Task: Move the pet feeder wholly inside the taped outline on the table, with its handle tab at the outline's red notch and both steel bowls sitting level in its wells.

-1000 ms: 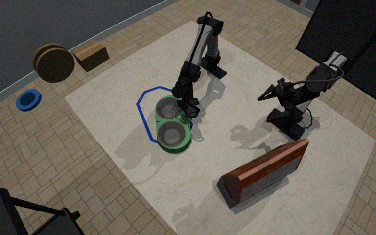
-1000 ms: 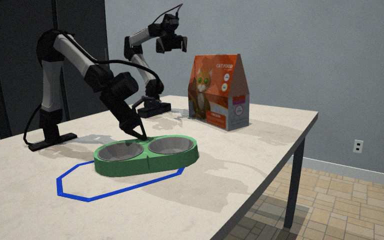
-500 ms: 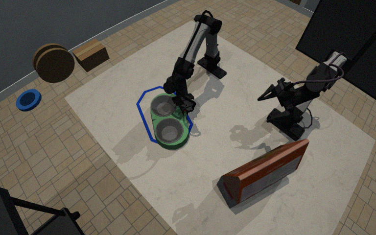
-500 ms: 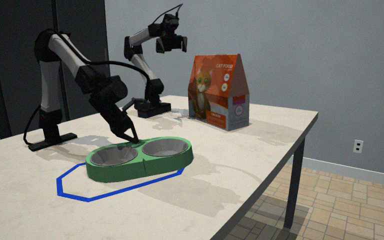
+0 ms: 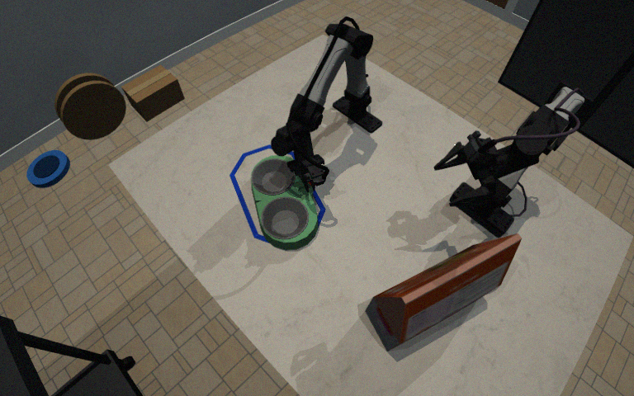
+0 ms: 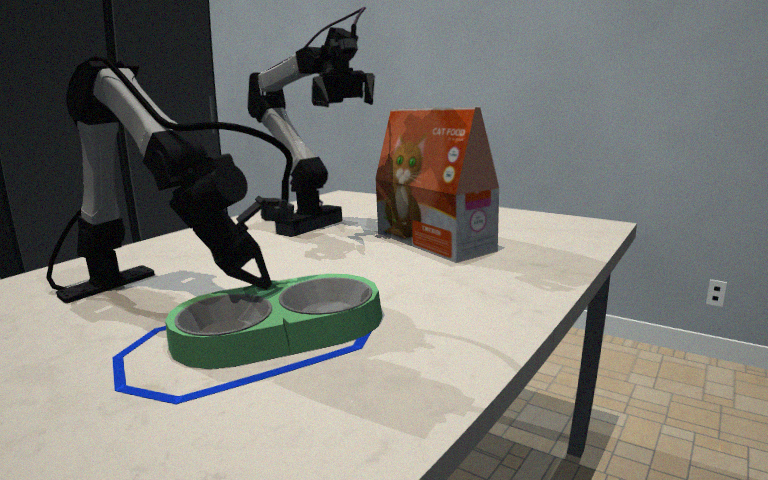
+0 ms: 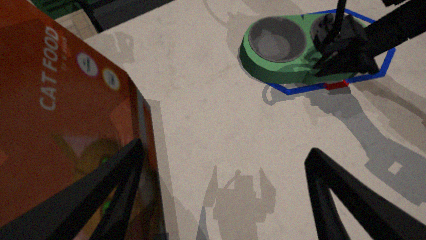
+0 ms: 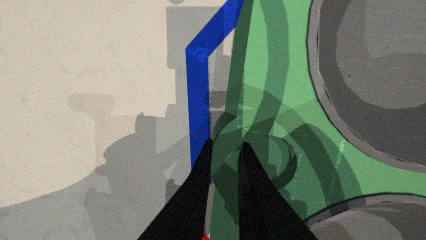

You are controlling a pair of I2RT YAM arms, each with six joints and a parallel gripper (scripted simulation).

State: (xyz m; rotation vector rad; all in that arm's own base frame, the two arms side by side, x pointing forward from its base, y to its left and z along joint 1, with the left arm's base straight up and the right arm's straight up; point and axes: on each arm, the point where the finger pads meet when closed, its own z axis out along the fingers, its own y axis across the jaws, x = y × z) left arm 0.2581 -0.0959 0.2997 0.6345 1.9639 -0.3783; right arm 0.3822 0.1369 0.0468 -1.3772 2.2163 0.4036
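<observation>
2 bowls (image 5: 280, 176) (image 5: 285, 218) (image 6: 223, 314) (image 6: 325, 295) (image 7: 277, 39) (image 8: 385, 60) in grn feeder (image 5: 290, 241) (image 6: 227, 349) (image 7: 260, 67) (image 8: 295, 90)

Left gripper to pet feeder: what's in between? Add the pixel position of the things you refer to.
Between the left gripper (image 5: 446, 157) (image 6: 345, 102) (image 7: 224, 149) and the pet feeder (image 5: 263, 198) (image 6: 317, 342) (image 7: 280, 73) (image 8: 280, 50), the top view shows table top (image 5: 384, 181) (image 6: 67, 380) (image 7: 200, 100) (image 8: 75, 50) with shadows, then the blue taped outline (image 5: 324, 209) (image 6: 117, 373) (image 7: 392, 55) (image 8: 199, 100). The right gripper (image 5: 306, 186) (image 6: 267, 285) (image 7: 314, 72) (image 8: 226, 147) is at the feeder's near side.
</observation>
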